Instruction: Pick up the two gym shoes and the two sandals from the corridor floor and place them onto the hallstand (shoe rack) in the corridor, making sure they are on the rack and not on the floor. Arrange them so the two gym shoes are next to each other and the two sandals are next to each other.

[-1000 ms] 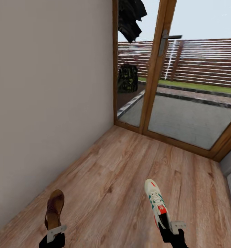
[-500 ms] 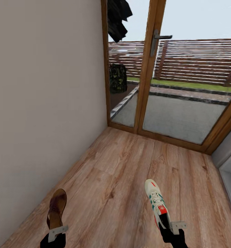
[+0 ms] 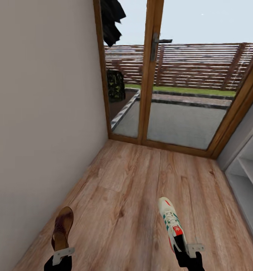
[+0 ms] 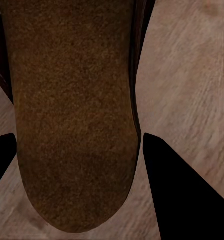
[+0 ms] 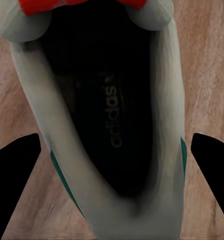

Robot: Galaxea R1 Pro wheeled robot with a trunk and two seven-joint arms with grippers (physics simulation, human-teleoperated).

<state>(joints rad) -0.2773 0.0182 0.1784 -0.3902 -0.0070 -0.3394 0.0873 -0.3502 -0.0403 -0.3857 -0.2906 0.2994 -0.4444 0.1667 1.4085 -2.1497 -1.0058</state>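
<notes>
Corridor floor (image 3: 134, 188): left gripper (image 3: 62, 251) clamps sandal (image 3: 62, 227) heel; right gripper (image 3: 188, 250) clamps sneaker (image 3: 171, 223) heel.

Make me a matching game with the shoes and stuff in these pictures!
Things:
1. sandal
2. gym shoe
3. door handle
4. white shelves

Descriptions:
A. held in the right gripper
B. at the right edge of the head view
C. held in the left gripper
D. high up on the wooden door frame

Pairs: 1-C, 2-A, 3-D, 4-B
</notes>
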